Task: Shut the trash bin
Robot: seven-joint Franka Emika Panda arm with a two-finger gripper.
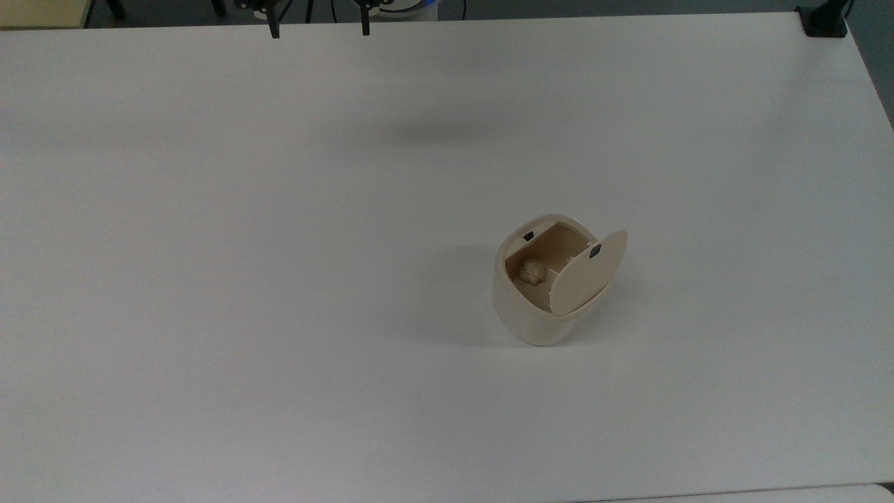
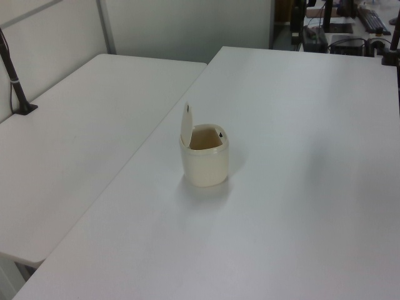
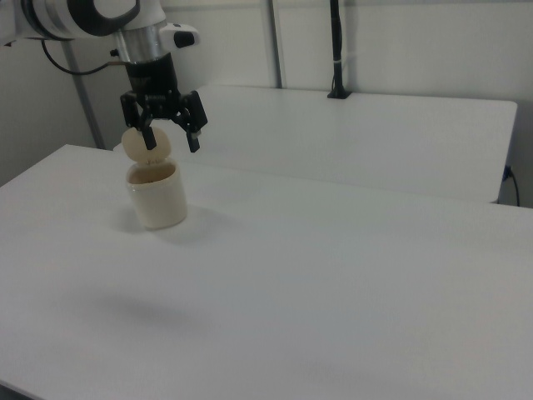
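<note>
Bin (image 1: 538, 307) lid (image 1: 588, 272) upright; our gripper (image 3: 171, 138) hangs empty, fingers spread. A hard sideways push, we judge, could topple the light bin.

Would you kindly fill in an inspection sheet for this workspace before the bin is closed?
Surface: white table, bare apart from the bin.
Job's things: trash bin stands upright; its lid is raised on its hinge, at the top view's right of the opening. A crumpled pale wad lies inside.
Clutter: nothing seen.
Grippers: gripper held in the air, fingers spread, holding nothing; in the right view it is seen just above the bin.
Cables: a dark cable loops off the arm.
Surroundings: a second white table adjoins; a black clamp post stands on it.
</note>
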